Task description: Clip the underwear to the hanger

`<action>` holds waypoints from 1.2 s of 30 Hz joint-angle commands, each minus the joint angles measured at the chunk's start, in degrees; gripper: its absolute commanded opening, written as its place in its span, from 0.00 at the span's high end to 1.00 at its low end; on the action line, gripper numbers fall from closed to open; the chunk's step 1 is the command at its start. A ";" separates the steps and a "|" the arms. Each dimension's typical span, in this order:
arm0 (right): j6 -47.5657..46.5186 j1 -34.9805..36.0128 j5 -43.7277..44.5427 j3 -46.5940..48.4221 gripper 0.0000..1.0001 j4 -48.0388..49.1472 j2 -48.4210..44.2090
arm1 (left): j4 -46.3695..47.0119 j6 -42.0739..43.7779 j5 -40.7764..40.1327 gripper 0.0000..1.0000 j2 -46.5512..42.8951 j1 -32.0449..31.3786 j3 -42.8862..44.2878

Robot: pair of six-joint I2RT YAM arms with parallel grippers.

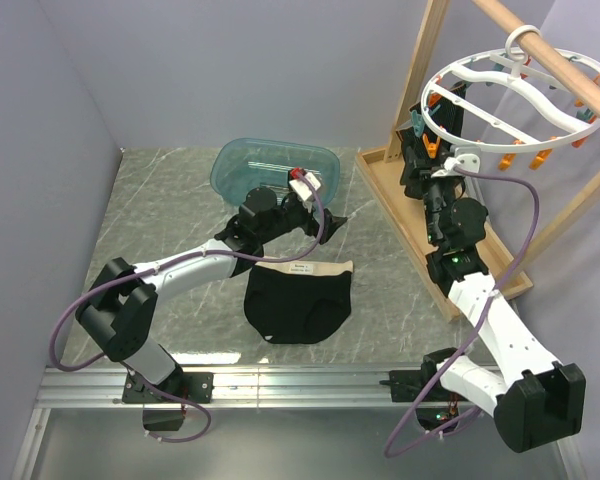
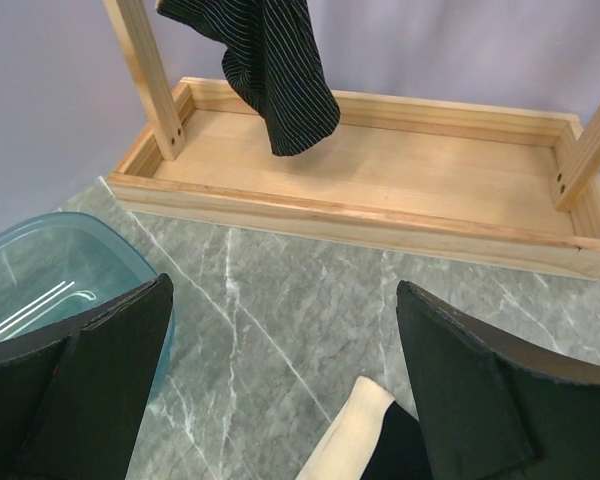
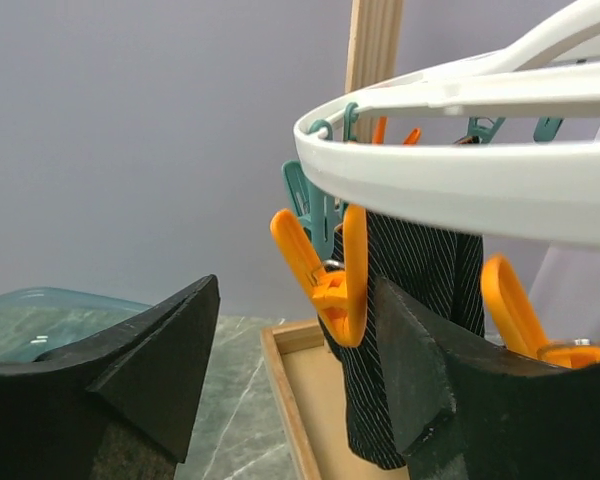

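Below the left pincer (image 2: 285, 290), the underwear (image 2: 352, 438) is mostly cropped.

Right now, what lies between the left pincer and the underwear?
Only open air: the left wrist view shows the underwear well below the open left pincer.

Matt black cloth briefs with a cream waistband (image 1: 298, 300). Smooth, glossy white plastic ring hanger (image 3: 460, 190), shiny orange plastic clips (image 3: 335, 290). Pale wooden rack tray (image 2: 400, 160) with visible grain. Translucent teal plastic basin (image 2: 40, 270). Grey marble-patterned tabletop (image 2: 280, 300), smooth with slight sheen. Pinstriped black cloth garment (image 2: 280, 80).
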 commanded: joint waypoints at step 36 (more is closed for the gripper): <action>39.04 -16.46 -27.15 17.00 0.98 -24.38 1.15 | 3.55 -12.22 16.51 0.39 23.44 -3.35 40.17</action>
